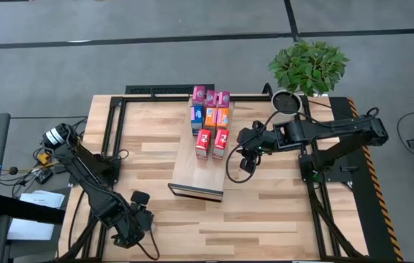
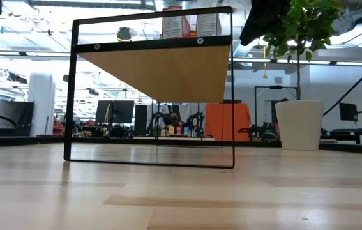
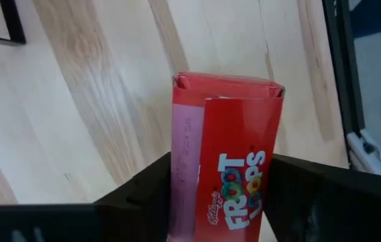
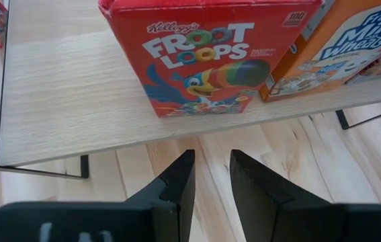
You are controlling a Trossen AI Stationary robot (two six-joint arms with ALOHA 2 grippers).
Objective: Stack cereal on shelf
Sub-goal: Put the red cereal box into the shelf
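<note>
The shelf [image 1: 201,164] is a pale plank on a black frame in the table's middle. On its far half stand several cereal boxes: magenta [image 1: 205,95], blue [image 1: 196,115], orange [image 1: 216,117] and two red [image 1: 212,143]. Near the table's near left corner, my left gripper [image 1: 139,219] is shut on another red cereal box [image 3: 234,134], which the gripper hides in the high view. My right gripper [image 1: 244,157] hovers off the shelf's right long edge. Its fingers [image 4: 210,161] stand a little apart with nothing between them, facing a red box [image 4: 203,54] on the shelf. My left gripper pinches the red box across its width, one finger [image 3: 143,198] on the pale pink narrow side [image 3: 182,158] and the other on the opposite narrow side. The fingers come steeply from above. The box's top flap [image 3: 227,87] shows past the fingertips; its lower end is hidden.
A potted plant [image 1: 309,66] stands at the table's far right corner. Black frame rails [image 1: 115,131] run along the table's left, far and right sides. Bare slatted wood lies between the shelf and the left gripper.
</note>
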